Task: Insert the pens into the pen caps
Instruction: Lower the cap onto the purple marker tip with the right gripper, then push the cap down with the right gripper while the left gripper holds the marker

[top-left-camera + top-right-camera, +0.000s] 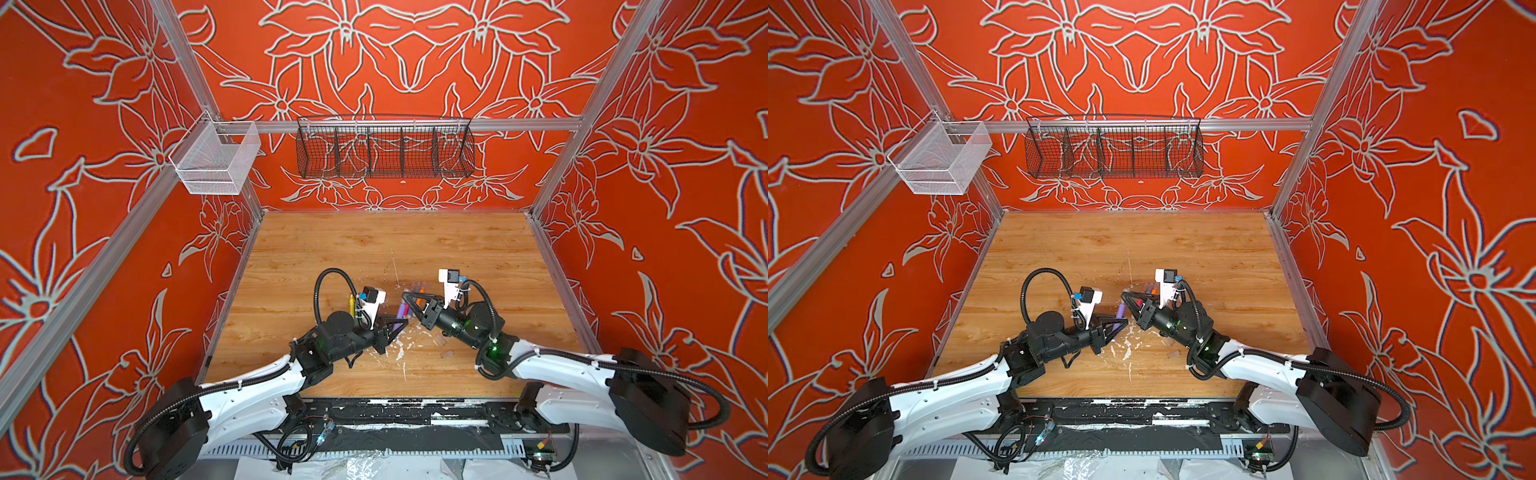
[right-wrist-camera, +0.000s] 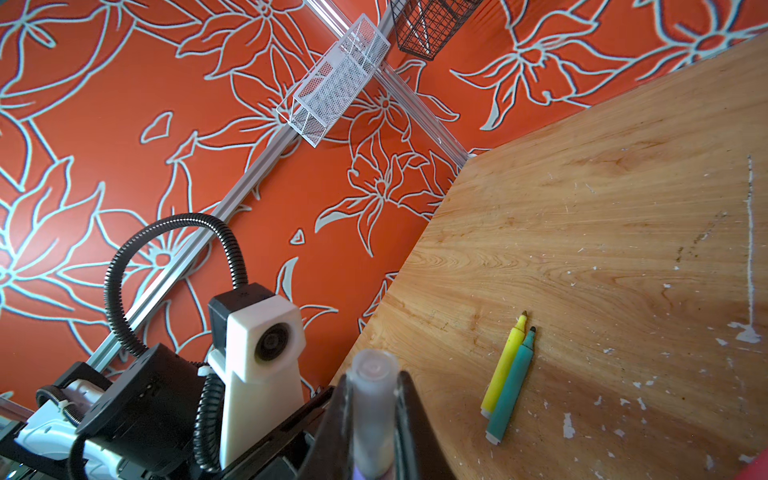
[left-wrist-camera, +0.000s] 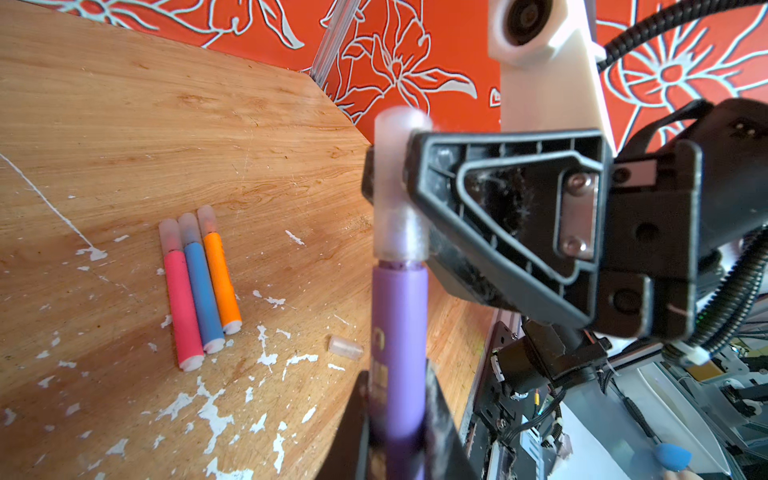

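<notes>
Two closed grips share this step, meeting just below centre frame in both top views: my left gripper (image 3: 395, 390) clamps the purple pen (image 3: 401, 307) by its barrel, and my right gripper (image 3: 390, 174) pinches the clear cap (image 3: 401, 232) over its tip. A thin collar shows under the cap's rim, so I judge it not quite seated. I want a straight push along the barrel, wrists coaxial, no twist. Just above the right gripper lie the pink pen (image 3: 183, 307), blue pen (image 3: 203, 299) and orange pen (image 3: 222, 282), all capped. Left of my left wrist, the yellow pen (image 2: 503, 365) and green pen (image 2: 511, 390) are bare-tipped. A spare cap (image 1: 446, 354) sits lower right.
</notes>
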Tool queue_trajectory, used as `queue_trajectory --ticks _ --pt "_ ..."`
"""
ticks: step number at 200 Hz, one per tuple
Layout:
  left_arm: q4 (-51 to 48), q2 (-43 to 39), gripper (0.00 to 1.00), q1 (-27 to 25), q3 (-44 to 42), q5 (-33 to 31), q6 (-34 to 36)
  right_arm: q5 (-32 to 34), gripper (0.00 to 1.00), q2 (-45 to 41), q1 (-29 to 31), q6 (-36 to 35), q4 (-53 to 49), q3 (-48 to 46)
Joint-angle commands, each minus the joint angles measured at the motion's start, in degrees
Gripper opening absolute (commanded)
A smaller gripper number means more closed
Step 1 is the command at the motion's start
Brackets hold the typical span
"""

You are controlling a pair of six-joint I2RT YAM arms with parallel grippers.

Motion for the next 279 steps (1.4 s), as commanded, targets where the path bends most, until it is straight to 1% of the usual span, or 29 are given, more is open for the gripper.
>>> queue_trajectory --ticks 1,35,53,64,84,93,104,126,156,199,217,243,279 --pt "6.2 -2.3 0.00 1.7 1.4 0.3 -0.4 -5.9 0.05 1.0 1.0 -0.9 -2.4 -0.9" --pt "6.0 -2.2 0.00 1.9 1.5 0.6 0.2 -6.6 0.19 -0.2 1.1 -1.1 -2.7 -0.9" --pt "6.0 -2.3 0.00 1.9 0.7 1.2 1.7 -5.5 0.31 -3.2 1.0 -2.6 -5.5 -0.8" --pt "6.0 -2.7 0.00 1.9 -0.1 1.5 2.8 -4.4 0.39 -5.9 1.0 -3.9 -8.7 -0.4" --pt "5.0 -4.1 0.00 1.9 -1.4 1.3 5.5 -2.6 0.54 -11.9 1.0 -7.5 -17.6 1.5" --pt "4.5 -4.7 0.00 1.9 -2.0 1.5 7.0 -1.7 0.58 -14.3 1.0 -8.9 -20.0 2.0" --pt "4.0 -5.4 0.00 1.9 -2.7 1.6 8.7 -0.6 0.61 -17.4 1.0 -10.4 -23.3 2.8" --pt "2.6 -6.9 0.00 1.8 -3.5 2.2 11.1 0.7 0.62 -21.3 1.0 -11.9 -26.6 4.0" --pt "2.8 -8.8 0.00 1.8 -5.3 3.8 13.6 0.2 0.63 -21.7 1.0 -12.1 -26.5 4.6" --pt "2.5 -9.6 0.00 1.7 -6.2 5.5 15.9 -2.1 0.61 -16.8 1.2 -10.7 -22.3 6.2" --pt "2.1 -9.5 0.00 1.7 -6.1 6.1 15.9 -3.6 0.58 -13.2 1.4 -10.0 -20.8 7.8" --pt "2.3 -9.6 0.00 1.5 -6.6 6.5 16.4 -5.0 0.54 -10.2 1.9 -9.5 -18.5 9.1" --pt "2.3 -9.1 0.00 1.4 -6.6 6.3 16.9 -5.4 0.51 -8.1 2.3 -9.9 -18.0 10.7"
